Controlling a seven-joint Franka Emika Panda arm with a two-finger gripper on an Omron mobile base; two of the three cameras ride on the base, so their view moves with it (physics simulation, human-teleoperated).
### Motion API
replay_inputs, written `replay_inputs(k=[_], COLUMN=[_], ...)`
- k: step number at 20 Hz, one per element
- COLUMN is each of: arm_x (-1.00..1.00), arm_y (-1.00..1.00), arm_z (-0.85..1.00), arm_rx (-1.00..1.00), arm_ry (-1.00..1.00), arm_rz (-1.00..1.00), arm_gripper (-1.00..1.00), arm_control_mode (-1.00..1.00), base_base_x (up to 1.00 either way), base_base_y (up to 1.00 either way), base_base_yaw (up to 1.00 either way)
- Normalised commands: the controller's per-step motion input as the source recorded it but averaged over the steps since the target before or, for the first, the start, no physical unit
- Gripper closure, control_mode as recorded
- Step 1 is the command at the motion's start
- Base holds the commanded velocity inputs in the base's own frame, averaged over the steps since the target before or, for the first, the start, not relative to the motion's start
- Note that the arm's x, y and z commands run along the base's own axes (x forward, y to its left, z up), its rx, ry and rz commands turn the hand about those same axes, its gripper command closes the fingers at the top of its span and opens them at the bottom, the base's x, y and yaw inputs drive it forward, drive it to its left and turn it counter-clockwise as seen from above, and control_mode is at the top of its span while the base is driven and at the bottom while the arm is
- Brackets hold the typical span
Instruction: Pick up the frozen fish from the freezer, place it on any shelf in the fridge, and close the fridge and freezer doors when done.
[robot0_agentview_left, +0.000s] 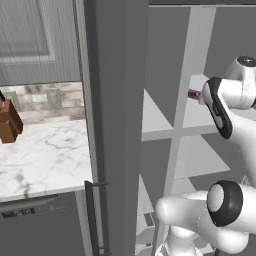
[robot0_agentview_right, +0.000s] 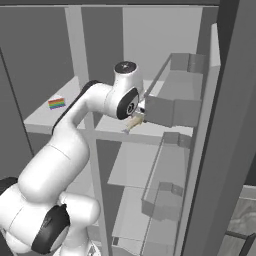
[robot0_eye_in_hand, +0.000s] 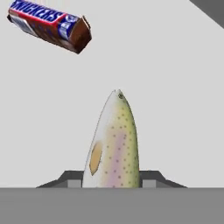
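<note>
My gripper (robot0_eye_in_hand: 113, 179) is shut on the frozen fish (robot0_eye_in_hand: 114, 144), a pale speckled fish with a pink stripe whose head points away from the hand. In the right base view the gripper (robot0_agentview_right: 137, 116) holds the fish (robot0_agentview_right: 134, 122) just over the upper shelf (robot0_agentview_right: 155, 131) of the fridge, the right-hand column. I cannot tell whether the fish touches the shelf (robot0_eye_in_hand: 175, 109). The freezer door (robot0_agentview_left: 117, 125) and the fridge door (robot0_agentview_right: 225, 150) both stand open.
A wrapped chocolate bar (robot0_eye_in_hand: 50, 25) lies on the same shelf beyond the fish and shows small from the left (robot0_agentview_left: 194, 93). A rainbow cake slice (robot0_agentview_right: 56, 103) sits on a freezer shelf. Door bins (robot0_agentview_right: 175, 107) hang close to the hand. A marble counter (robot0_agentview_left: 45, 155) lies left.
</note>
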Motion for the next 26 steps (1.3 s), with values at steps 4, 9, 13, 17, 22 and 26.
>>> replay_inputs(k=[4,9,13,17,22,26], arm_x=[0.78,0.62,0.14,-0.28,-1.00,-1.00], arm_y=[-0.70,-0.30,0.00,0.10,0.36,0.61], arm_z=[-0.27,-0.22,0.02,0.19,0.11,0.01], arm_rx=[0.00,-0.09,-0.03,0.00,0.00,0.00], arm_ry=[0.00,0.00,0.00,0.00,-0.15,-0.17], arm_rz=[0.00,0.00,-0.09,-0.16,-0.06,-0.02], arm_gripper=[1.00,-1.00,-1.00,-1.00,-1.00,-1.00], arm_control_mode=[-1.00,-1.00,-1.00,-1.00,-1.00,-1.00], base_base_x=[0.00,0.00,0.00,0.00,0.00,0.00], base_base_y=[0.00,0.00,0.00,0.00,0.00,0.00], base_base_yaw=[0.00,0.00,0.00,0.00,0.00,0.00])
